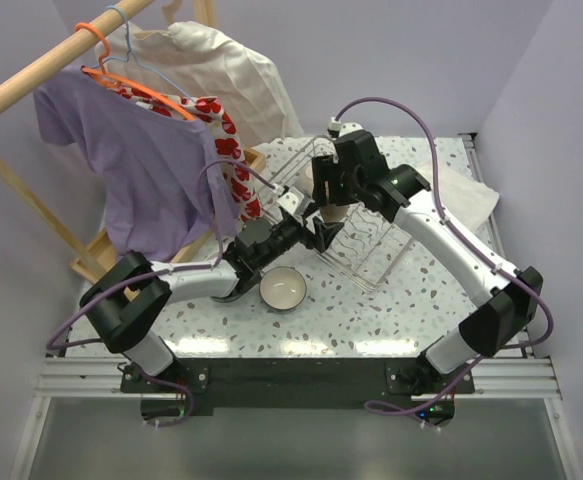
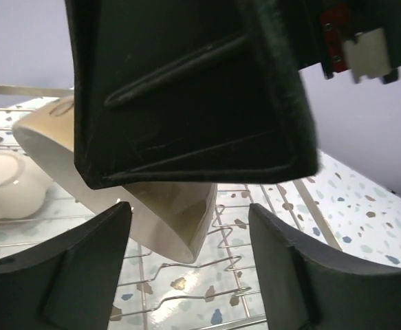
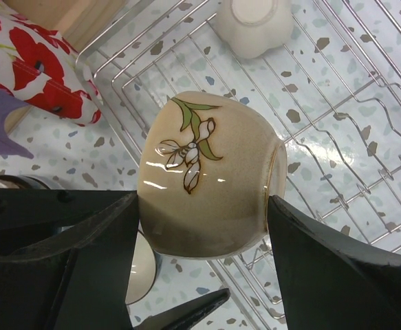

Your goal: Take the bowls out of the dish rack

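Observation:
My right gripper [image 3: 203, 206] is shut on a beige bowl [image 3: 200, 158] with a painted flower. It holds the bowl on its side above the silver wire dish rack [image 3: 338, 137], one finger on the base and one on the rim. In the top view this gripper [image 1: 329, 205] hangs over the rack [image 1: 371, 250]. My left gripper [image 2: 190, 275] is open and empty just under the beige bowl [image 2: 166, 220]; in the top view it [image 1: 323, 236] is at the rack's near left edge. A white bowl [image 3: 255, 24] lies in the rack. A pale-inside bowl [image 1: 284, 288] stands upright on the table in front of the rack.
A wooden clothes rail [image 1: 31, 75] with a purple shirt [image 1: 141, 170] and a red-flowered cloth [image 1: 226, 145] stands at the far left, close to the rack. A white cloth [image 1: 471, 190] lies right of the rack. The speckled table [image 1: 371, 320] ends at the arm bases.

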`<state>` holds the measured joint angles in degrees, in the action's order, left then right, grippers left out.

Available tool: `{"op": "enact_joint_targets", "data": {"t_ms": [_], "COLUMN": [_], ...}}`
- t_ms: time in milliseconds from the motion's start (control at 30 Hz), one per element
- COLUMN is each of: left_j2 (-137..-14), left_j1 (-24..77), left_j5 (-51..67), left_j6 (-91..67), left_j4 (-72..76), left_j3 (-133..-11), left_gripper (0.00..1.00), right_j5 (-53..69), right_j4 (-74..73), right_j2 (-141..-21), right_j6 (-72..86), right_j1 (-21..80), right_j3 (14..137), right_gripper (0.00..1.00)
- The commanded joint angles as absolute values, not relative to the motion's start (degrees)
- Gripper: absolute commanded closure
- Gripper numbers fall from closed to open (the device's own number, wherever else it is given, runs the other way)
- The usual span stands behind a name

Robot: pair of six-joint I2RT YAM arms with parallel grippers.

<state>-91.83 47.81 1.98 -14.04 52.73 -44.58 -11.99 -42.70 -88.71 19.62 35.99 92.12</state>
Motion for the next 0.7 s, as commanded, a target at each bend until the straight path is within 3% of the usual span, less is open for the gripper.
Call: {"op": "enact_joint_targets", "data": {"t_ms": [0,333,467,667], "left_j2": [-92.64,-89.56,-87.98,-84.03], "left_j1": [48.08,48.08,48.08,48.16], "left_j5": [2.99,4.57,4.66,5.62], "left_j6": [-17.05,-15.91,-15.29,-13.37], "left_j4": [57.83,58.36,58.18,54.50], "left_j3": [-46.23,-44.04,-42.46,-41.66], "left_gripper": [0.30,0.76,0.99,1.00], "right_j5": [-10.37,-10.46,-10.28,-8.70], "right_j4": [-36.12,-34.01,-33.66,-32.35], "right_j2": [-84.11,-81.48,-80.42,-78.14], "right_j6": [21.44,22.94,23.29,24.34], "right_j1": [35.95,35.95,35.95,35.86], "right_j3": [92.11,89.04,87.98,85.52], "right_gripper": [0.68,0.65,0.62,0.38]}}
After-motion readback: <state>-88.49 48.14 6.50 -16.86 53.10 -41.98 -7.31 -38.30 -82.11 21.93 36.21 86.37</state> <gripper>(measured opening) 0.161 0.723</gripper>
